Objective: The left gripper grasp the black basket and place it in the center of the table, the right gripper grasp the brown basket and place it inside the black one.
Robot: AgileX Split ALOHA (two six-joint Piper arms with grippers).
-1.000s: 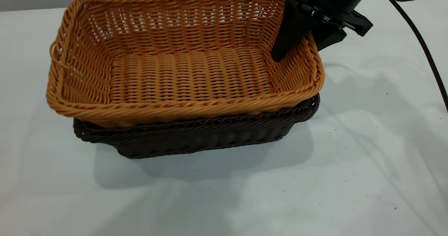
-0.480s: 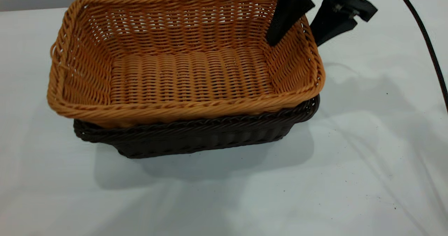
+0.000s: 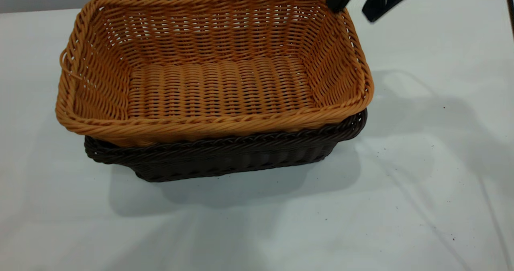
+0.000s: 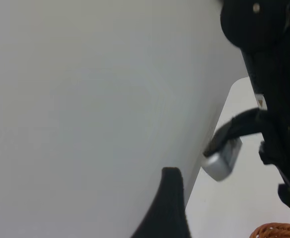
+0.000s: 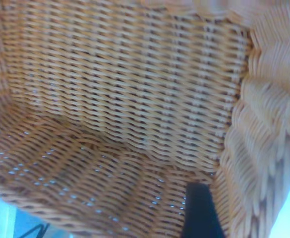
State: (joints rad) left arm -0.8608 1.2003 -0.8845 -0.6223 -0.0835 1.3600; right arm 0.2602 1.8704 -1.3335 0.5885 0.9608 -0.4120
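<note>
Brown basket (image 3: 217,84) nested in black basket (image 3: 225,156); right pincer (image 3: 355,10) open above rim

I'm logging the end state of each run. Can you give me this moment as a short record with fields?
brown basket: nested inside the black basket, upright, nothing in it
black basket: on the table, under the brown one, rim showing below it
table: white, speckled, carries both baskets
right claw: open, above the brown basket's right short rim, holding nothing
left claw: no sight of it in the exterior view; open or shut unclear
task state: both placements look done
</note>
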